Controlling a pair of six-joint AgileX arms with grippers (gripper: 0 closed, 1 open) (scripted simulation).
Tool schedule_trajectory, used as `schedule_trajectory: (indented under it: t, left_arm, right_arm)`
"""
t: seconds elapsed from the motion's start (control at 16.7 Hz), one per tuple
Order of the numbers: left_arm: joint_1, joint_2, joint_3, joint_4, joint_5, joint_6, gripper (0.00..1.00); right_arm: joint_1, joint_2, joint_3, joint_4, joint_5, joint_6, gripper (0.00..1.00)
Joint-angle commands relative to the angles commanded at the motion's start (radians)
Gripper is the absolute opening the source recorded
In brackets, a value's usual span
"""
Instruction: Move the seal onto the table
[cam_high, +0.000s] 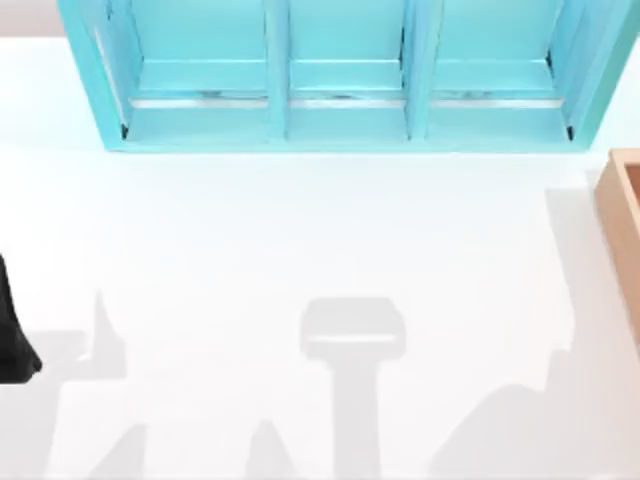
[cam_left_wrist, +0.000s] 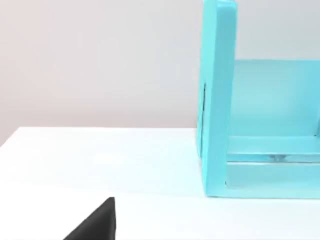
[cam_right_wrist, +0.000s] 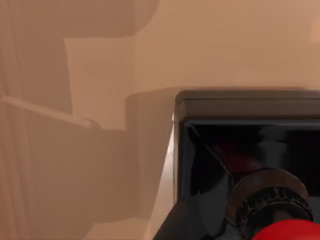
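Seal sits inside the tan wooden box, right below the right claw's wrist cam, so that arm is prob. poised over it for a pick; can't tell if the right claw is released or clenched. Seal: glossy black square block, ribbed metal collar, smooth round red knob. Box walls matte, flat. Left claw parked low over the white surface, near turquoise shelf unit; grip state unclear too.

The desk was broad, flat and white; a turquoise shelf with three bays stood on it at the far edge; a tan box sat at its right edge.
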Motion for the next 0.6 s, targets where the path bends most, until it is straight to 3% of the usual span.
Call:
schedule_trajectory:
  t: [0.3,0.6]
  left_arm:
    - [0.0,0.0,0.0,0.0,0.0,0.0,1.0]
    - [0.0,0.0,0.0,0.0,0.0,0.0,1.0]
  right_arm:
    - [0.0,0.0,0.0,0.0,0.0,0.0,0.02]
    - [0.0,0.0,0.0,0.0,0.0,0.0,0.0]
